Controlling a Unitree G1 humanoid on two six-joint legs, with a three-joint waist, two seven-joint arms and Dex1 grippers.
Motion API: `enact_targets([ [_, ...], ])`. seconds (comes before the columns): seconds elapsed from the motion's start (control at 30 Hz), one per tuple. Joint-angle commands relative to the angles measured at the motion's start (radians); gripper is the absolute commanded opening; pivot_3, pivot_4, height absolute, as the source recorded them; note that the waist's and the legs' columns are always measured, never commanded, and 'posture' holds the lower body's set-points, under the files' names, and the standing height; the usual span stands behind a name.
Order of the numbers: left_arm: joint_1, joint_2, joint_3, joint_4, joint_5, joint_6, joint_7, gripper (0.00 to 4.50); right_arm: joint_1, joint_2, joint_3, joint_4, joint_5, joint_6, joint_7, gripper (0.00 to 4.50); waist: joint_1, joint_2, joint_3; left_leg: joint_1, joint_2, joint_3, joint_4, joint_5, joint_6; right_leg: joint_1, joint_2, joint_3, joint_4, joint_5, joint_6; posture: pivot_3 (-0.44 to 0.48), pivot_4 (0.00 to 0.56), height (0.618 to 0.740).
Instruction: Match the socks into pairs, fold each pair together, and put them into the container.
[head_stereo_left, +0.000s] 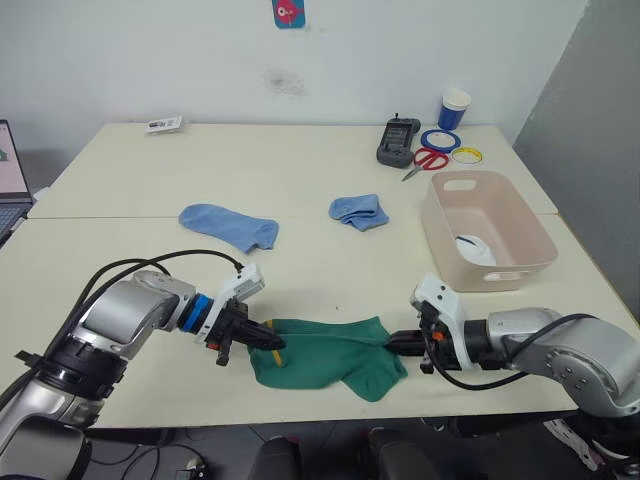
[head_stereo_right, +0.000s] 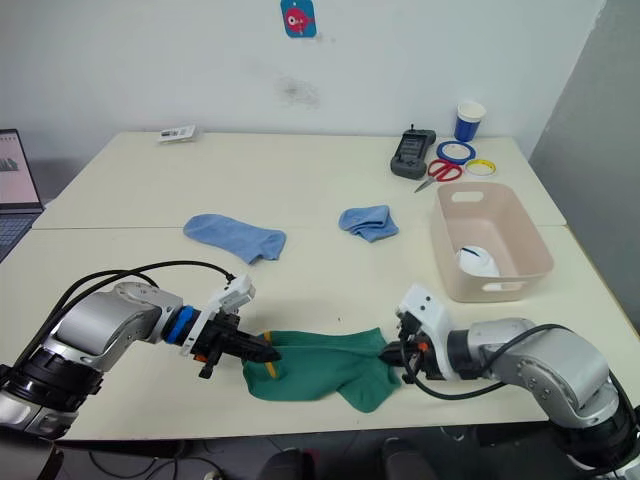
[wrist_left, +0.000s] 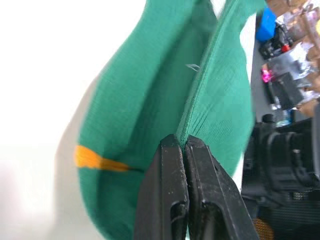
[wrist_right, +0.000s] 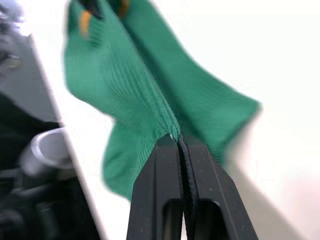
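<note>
Near the bench's front edge I pinched the soft, ribbed green socks at both ends, left claw at the yellow-striped toe, right claw at the cuff, my wrist views showing fingers clamped on folded knit.

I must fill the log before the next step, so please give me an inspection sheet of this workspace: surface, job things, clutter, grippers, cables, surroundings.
Surface: pale table, two tops joined by a seam.
Job's things: green socks at the near edge, held at both ends; one light blue sock flat, another bunched; white sock inside the container.
Clutter: scissors, tape rolls, paper cup, black device, small card.
Grippers: left gripper and right gripper shut on the green socks.
Cables: black cable looping over the left arm.
Surroundings: white wall, sticker, laptop.
</note>
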Motion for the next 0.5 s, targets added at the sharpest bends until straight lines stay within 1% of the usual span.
enact_targets([
  [0.03, -0.062, -0.026, -0.020, 0.082, 0.059, -0.049, -0.011, 0.00, -0.036, -0.014, 0.028, 0.031, -0.049, -0.062, 0.010, 0.04, 0.000, 0.000, 0.000, 0.000, 0.000, 0.000, 0.000, 0.000, 0.000, 0.000, 0.000, 0.000, 0.000, 0.000, 0.000, 0.000, 0.150, 0.732],
  [0.2, -0.120, -0.074, -0.039, 0.179, 0.125, -0.092, -0.002, 0.00, -0.062, -0.014, 0.061, 0.068, -0.087, -0.095, 0.016, 0.04, 0.001, 0.000, 0.000, -0.001, 0.000, 0.000, 0.001, 0.000, 0.000, 0.000, 0.000, 0.000, 0.000, 0.000, 0.000, 0.000, 0.150, 0.732],
  [0.33, -0.139, -0.096, -0.049, 0.225, 0.174, -0.128, -0.010, 0.00, -0.067, -0.011, 0.068, 0.074, -0.110, -0.121, 0.009, 0.04, 0.002, 0.000, 0.000, -0.001, 0.000, 0.000, 0.001, 0.000, 0.000, 0.000, 0.000, 0.000, 0.000, 0.000, 0.000, 0.000, 0.150, 0.732],
  [0.37, -0.137, -0.096, -0.051, 0.226, 0.180, -0.132, -0.018, 0.00, -0.065, -0.007, 0.064, 0.074, -0.118, -0.130, 0.003, 0.48, 0.002, 0.000, 0.000, -0.001, 0.000, 0.000, 0.001, 0.000, 0.000, 0.000, 0.000, 0.000, 0.000, 0.000, 0.000, 0.000, 0.150, 0.732],
  [0.4, -0.134, -0.096, -0.051, 0.225, 0.186, -0.139, -0.024, 0.00, -0.063, -0.004, 0.061, 0.073, -0.124, -0.138, 0.000, 0.63, 0.001, 0.000, 0.000, -0.001, 0.000, 0.000, 0.001, 0.000, 0.000, -0.001, 0.000, 0.000, 0.000, 0.000, 0.000, 0.000, 0.150, 0.732],
  [0.5, -0.130, -0.103, -0.040, 0.228, 0.192, -0.140, -0.024, 0.00, -0.063, 0.010, 0.044, 0.064, -0.133, -0.150, -0.013, 1.65, 0.002, 0.000, 0.000, -0.001, 0.000, 0.000, 0.001, 0.000, 0.000, -0.001, 0.000, 0.000, 0.000, 0.000, 0.000, 0.000, 0.150, 0.732],
])
